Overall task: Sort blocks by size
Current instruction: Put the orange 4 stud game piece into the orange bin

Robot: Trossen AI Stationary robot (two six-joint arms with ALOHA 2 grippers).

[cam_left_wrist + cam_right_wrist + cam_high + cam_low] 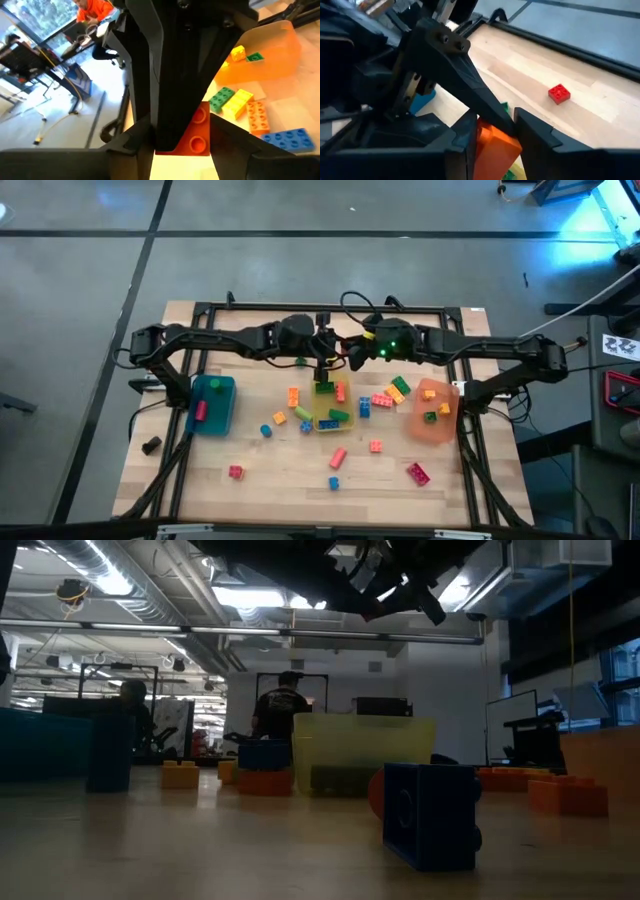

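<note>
Blocks (382, 400) scattered (many); three bins (212, 404).

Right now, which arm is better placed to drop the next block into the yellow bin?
Probably either. The left gripper hangs right over the yellow bin's far rim, with an orange block between its fingers. The right gripper sits at about the same spot, above the bin.

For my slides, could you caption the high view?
Both grippers meet above the yellow bin, blocks scattered around it.
</note>
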